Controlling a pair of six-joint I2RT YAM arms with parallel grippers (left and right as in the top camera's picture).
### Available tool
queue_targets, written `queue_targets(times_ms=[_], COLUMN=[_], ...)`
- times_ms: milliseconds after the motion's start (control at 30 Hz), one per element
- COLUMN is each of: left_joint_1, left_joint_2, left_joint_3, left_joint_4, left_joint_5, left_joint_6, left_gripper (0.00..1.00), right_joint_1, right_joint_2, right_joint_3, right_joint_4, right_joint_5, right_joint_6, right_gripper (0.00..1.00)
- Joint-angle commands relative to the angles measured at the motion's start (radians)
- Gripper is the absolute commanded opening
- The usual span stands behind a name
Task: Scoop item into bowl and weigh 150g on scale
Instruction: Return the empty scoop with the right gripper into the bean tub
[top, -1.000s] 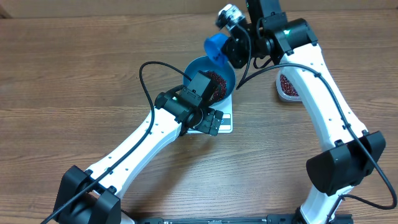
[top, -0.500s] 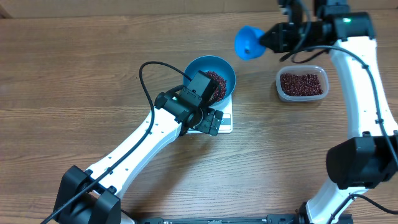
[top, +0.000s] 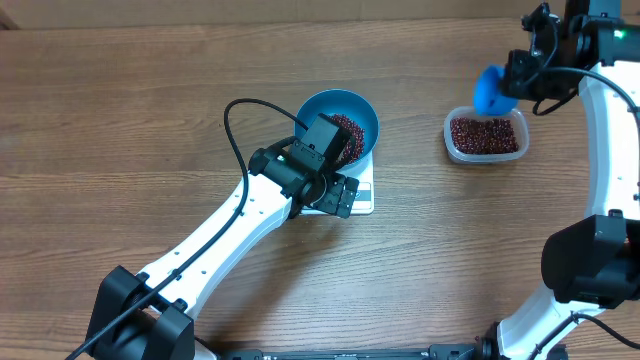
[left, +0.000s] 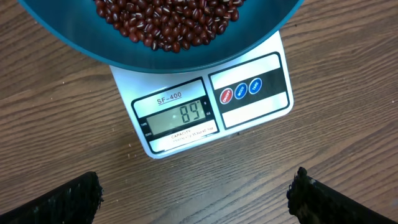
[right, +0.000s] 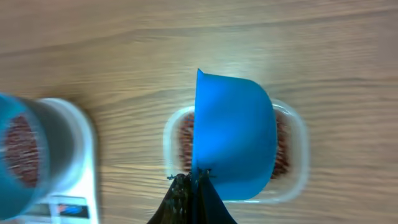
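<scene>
overhead: the large round bright blue bowl (top: 340, 125) of dark red-brown beans (top: 345, 132) sits on the flat white square scale (top: 358, 193).

left wrist: left gripper (left: 196, 198) spread wide, empty.

right wrist: right gripper (right: 193, 186) pinches the small blue plastic scoop (right: 233, 137) over the clear plastic tub (right: 295, 152); an overfull scoop risks overshooting.

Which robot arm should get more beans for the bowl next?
The right one, probably. Its hand already grips the blue scoop right above the tub of beans. The left hand is open and empty, down by the scale under the bowl.
</scene>
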Motion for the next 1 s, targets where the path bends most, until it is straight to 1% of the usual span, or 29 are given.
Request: queue_targets(times_ms=[0,267,533,667,767,967], left_joint_1=[0.000,0.000,0.000,0.000,0.000,0.000], left_joint_2=[-0.004,-0.004,-0.004,-0.004,-0.004,-0.004], left_joint_3=[0.004,0.004,0.004,0.004,0.004,0.004], left_joint_4=[-0.002,-0.002,-0.002,-0.002,-0.002,-0.002], left_joint_5=[-0.009,-0.009,-0.009,-0.009,-0.009,-0.009], left_joint_6=[0.023,0.023,0.023,0.023,0.023,0.022], left_gripper=[0.99,1.00,1.00,1.00,1.00,1.00], right_joint_1=[0.002,0.005,0.024,0.050,0.069,0.096], right_joint_2=[-0.039,-0.039,-0.038,-0.038,-0.038,-0.038], right_joint_3=[-0.057,-0.197,-0.320,-0.360,-0.389,-0.452], right_joint_4=[0.027,0.144,0.239,0.282,0.304,0.334], right_joint_5=[0.160,0.167,0.167,0.182,0.181,0.180], right_joint_6=[0.003,0.000,-0.105,-0.107,-0.095,0.025], right_gripper=[0.04,0.04,0.04,0.04,0.04,0.04])
